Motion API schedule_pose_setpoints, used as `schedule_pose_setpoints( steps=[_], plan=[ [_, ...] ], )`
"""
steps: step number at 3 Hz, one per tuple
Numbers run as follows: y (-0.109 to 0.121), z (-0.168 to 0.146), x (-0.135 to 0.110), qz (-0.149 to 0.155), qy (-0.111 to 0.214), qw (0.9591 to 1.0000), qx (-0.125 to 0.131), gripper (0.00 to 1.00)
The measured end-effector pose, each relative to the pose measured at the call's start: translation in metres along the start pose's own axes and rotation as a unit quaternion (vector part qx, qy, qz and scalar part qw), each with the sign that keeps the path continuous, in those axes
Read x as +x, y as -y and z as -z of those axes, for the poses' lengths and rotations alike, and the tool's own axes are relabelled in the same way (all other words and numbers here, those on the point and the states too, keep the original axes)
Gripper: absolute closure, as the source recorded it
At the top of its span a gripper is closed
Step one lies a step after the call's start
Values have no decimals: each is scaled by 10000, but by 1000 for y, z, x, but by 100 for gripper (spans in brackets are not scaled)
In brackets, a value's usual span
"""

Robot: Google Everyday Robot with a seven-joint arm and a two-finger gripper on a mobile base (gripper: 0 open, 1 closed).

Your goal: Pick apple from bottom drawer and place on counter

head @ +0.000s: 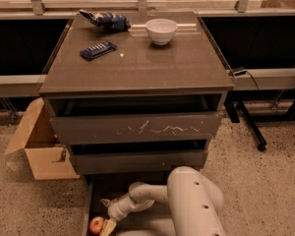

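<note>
The apple (pixel 96 225), small and red with yellow patches, lies at the front left of the pulled-out bottom drawer (pixel 87 208). My gripper (pixel 106 214) reaches down into that drawer from the right, just right of the apple and close against it. It stands open, with one pale fingertip (pixel 108 226) beside the apple and the other further back. My white arm (pixel 194 205) hides much of the drawer's right side. Above, the glossy counter (pixel 137 65) tops the cabinet.
On the counter stand a white bowl (pixel 162 30), a blue packet (pixel 98 49) and a dark blue bag (pixel 108 19). The two upper drawers stand slightly ajar. An open cardboard box (pixel 39 151) sits on the floor to the left.
</note>
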State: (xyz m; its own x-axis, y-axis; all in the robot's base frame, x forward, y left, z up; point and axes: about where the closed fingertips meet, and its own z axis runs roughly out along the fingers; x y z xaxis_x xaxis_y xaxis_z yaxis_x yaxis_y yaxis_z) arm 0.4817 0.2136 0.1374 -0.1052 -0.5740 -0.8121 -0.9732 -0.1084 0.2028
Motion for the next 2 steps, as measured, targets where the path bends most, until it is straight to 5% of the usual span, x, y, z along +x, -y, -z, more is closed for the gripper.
schedule_pose_setpoints(
  steps=[1,2],
  plan=[
    [-1,-7,0,-89,81,9999,-104,3],
    [-1,-10,1,-162,144,9997,-128,26]
  ],
)
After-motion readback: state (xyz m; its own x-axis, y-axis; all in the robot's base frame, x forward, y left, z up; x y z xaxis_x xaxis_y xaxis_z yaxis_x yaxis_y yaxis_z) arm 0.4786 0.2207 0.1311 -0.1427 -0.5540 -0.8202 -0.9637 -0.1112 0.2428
